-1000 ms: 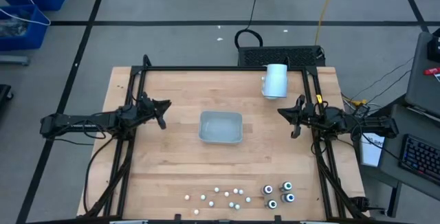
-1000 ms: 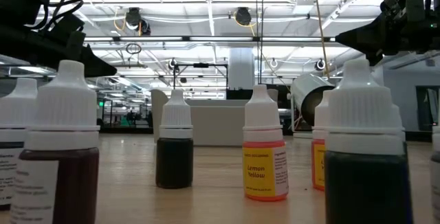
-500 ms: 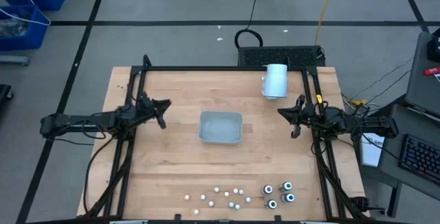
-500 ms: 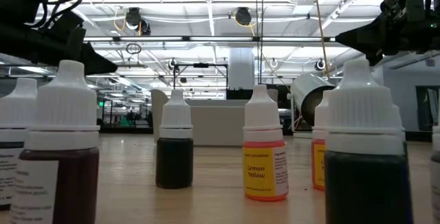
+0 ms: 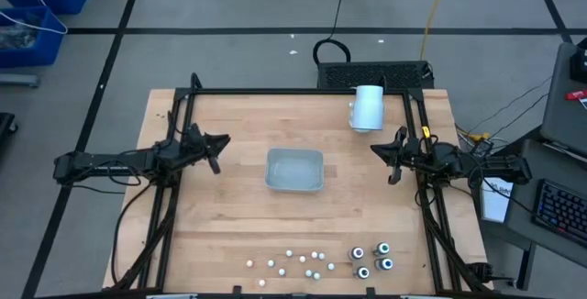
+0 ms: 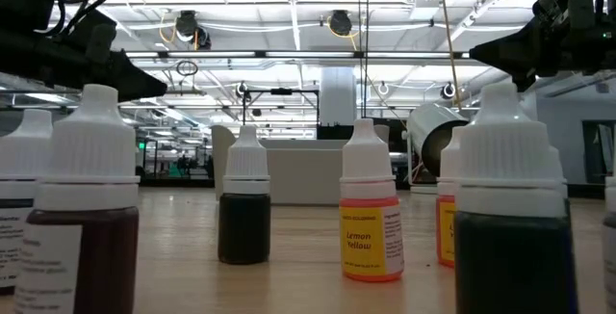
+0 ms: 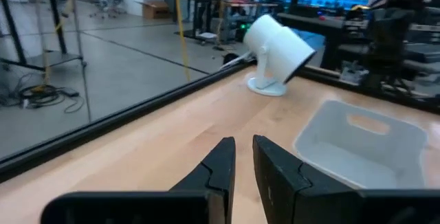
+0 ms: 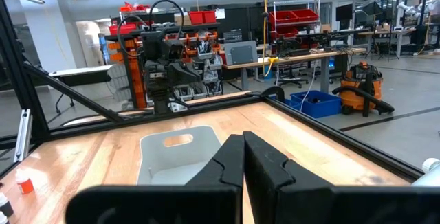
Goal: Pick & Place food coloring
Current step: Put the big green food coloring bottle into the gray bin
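The food coloring stands along the table's near edge. Several small whitish-topped pieces (image 5: pixel 295 261) are at its middle, and dark bottles (image 5: pixel 371 260) are right of them. In the low view they are upright dropper bottles resting on their bases, among them a yellow-labelled one (image 6: pixel 370 216) and a dark one (image 6: pixel 244 210). My left gripper (image 5: pixel 223 141) hovers over the table's left part, level, open by a narrow gap (image 7: pixel 244 145) with nothing in it. My right gripper (image 5: pixel 374 149) hovers at the right, shut (image 8: pixel 243 140) and empty. Both are far from the bottles.
A pale translucent tray (image 5: pixel 294 170) sits at the table's middle between the two grippers. A large white cylinder (image 5: pixel 368 108) stands tilted on its foot at the far right. A black frame (image 5: pixel 303 91) runs along the table's far and side edges.
My left gripper has stayed in place, but it has rolled a little and its fingertips have tipped slightly upward in the low view. Its narrow gap is unchanged. The bottles and the tray have not moved.
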Action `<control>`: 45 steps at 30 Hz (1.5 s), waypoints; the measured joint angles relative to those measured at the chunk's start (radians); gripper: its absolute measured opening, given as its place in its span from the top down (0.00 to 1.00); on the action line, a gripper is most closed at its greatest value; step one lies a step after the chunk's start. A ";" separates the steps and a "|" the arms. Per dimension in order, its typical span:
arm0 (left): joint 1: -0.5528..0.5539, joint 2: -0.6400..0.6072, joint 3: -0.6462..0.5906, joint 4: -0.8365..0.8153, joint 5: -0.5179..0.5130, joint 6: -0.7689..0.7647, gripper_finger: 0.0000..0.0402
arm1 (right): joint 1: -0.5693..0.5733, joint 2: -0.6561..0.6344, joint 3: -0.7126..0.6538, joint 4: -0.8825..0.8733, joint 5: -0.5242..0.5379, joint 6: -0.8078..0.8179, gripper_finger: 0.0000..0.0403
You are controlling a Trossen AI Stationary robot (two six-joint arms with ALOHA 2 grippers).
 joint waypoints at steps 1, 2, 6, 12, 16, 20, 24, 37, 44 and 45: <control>0.000 0.000 0.000 0.008 0.004 0.002 0.86 | 0.000 0.000 0.000 0.003 0.000 0.000 1.00; 0.000 0.000 0.000 0.021 0.003 0.003 0.86 | 0.000 0.000 0.000 0.007 0.000 0.000 1.00; 0.000 0.000 0.000 0.039 -0.009 -0.001 0.86 | 0.000 0.000 0.000 0.053 0.000 -0.062 1.00; 0.000 0.000 0.000 0.025 0.078 -0.001 0.86 | 0.000 0.038 0.101 0.022 0.051 -0.176 1.00; 0.000 0.000 0.000 0.028 0.081 -0.007 0.86 | 0.012 0.125 0.274 -0.073 0.054 -0.202 1.00; 0.000 0.000 0.000 0.024 0.097 -0.011 0.86 | 0.070 0.280 0.453 -0.272 0.056 -0.197 1.00; 0.000 0.000 0.000 0.024 0.097 -0.012 0.86 | 0.143 0.447 0.617 -0.417 0.086 -0.155 1.00; 0.000 0.000 -0.001 -0.006 0.150 -0.003 0.86 | 0.623 0.784 0.912 -0.515 0.397 -0.105 0.88; 0.000 0.000 -0.001 -0.008 0.150 0.000 0.86 | 0.946 0.938 1.016 -0.641 0.681 0.055 0.79; 0.000 0.000 -0.001 -0.007 0.150 -0.001 0.86 | 0.982 0.957 1.024 -0.652 0.706 0.088 0.78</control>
